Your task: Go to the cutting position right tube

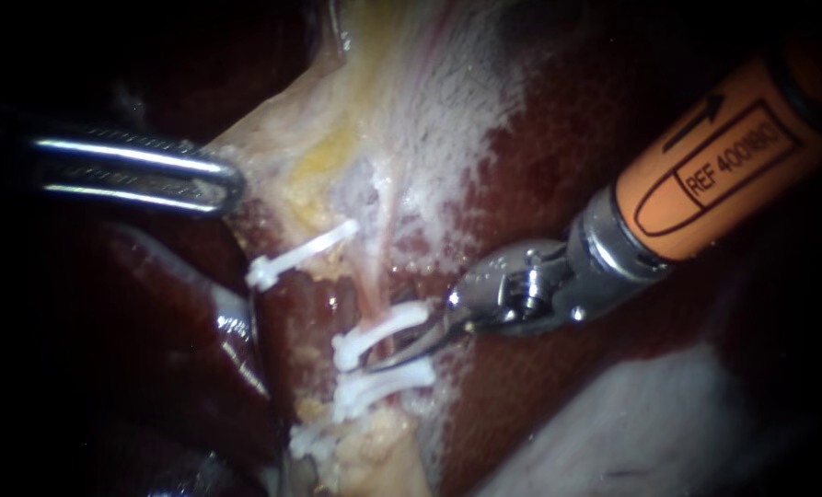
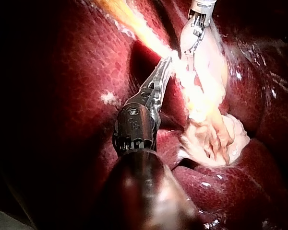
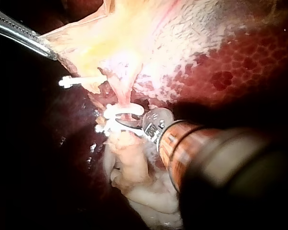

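My right instrument (image 1: 409,345), on an orange shaft, reaches in from the upper right. Its thin curved blades stand slightly open between two white clips (image 1: 378,333) (image 1: 383,385) on the pink right tube (image 1: 374,290), with the tube at the blades. The right wrist view shows the same blade tips (image 3: 129,122) between the two clips (image 3: 125,109). Another white clip (image 1: 295,258) sits on the left tube. My left instrument (image 1: 222,182) comes from the left, its jaws shut on the pale edge of the gallbladder (image 1: 374,110) and holding it taut; its grip (image 2: 165,67) also shows in the left wrist view.
Dark red liver (image 1: 567,387) surrounds the tubes. Yellowish fatty tissue (image 1: 374,451) bunches below the lowest clips. A pale lobe (image 1: 650,423) lies under my right instrument's shaft. In the left wrist view my right instrument (image 2: 198,29) lies ahead over pale tissue (image 2: 211,134).
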Motion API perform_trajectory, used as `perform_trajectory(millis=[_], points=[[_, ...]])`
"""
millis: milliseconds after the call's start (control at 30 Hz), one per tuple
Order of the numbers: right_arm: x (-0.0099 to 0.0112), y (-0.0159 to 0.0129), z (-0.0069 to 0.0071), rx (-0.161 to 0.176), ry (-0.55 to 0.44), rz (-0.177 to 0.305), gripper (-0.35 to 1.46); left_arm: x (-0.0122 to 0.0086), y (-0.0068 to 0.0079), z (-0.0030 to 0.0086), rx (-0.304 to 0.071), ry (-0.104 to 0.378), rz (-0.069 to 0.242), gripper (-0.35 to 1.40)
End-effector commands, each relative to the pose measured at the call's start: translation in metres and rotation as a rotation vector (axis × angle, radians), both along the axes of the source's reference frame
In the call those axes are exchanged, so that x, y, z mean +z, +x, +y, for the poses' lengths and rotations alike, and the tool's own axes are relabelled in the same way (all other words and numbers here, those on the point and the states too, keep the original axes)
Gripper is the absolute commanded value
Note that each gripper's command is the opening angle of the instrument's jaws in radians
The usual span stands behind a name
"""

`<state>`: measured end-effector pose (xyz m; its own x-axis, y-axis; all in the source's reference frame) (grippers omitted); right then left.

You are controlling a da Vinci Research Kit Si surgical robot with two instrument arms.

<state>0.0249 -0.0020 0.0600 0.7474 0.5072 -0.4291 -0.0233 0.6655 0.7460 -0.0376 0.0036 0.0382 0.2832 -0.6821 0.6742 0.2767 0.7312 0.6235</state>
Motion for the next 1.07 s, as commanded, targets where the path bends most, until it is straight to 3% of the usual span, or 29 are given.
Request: perform_trajectory(millis=[33, 1067], points=[[0.0, 0.0001, 0.0, 0.001, 0.0, -0.001, 0.23, -0.0001, -0.0001, 0.0, 0.0, 0.0, 0.001, -0.35], [0.0004, 0.001, -0.0002, -0.009, 0.003, 0.007, 0.23, -0.0001, -0.0004, -0.0001, -0.003, 0.0, 0.002, -0.35]])
